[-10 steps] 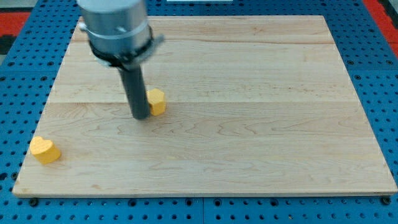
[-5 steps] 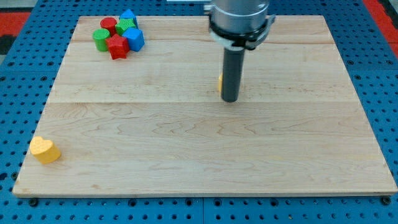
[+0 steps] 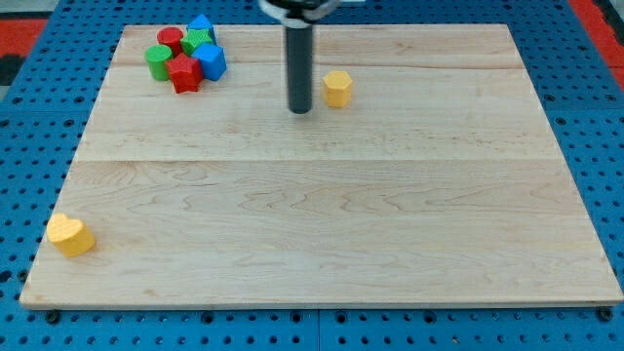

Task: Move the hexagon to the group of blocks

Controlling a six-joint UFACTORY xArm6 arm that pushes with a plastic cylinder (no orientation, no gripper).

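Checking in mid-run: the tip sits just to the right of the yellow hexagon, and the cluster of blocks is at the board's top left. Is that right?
Not quite. In the camera view my tip sits just to the view's left of the yellow hexagon, between it and the group of blocks, with a small gap. The group is indeed at the board's top left.

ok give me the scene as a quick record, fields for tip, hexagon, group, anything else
tip: my tip on the board, just to the view's left of the hexagon, small gap
hexagon: yellow hexagon, upper middle, alone
group: red, green and blue blocks clustered at the view's top left
other: yellow heart near the bottom left corner
board: wooden board
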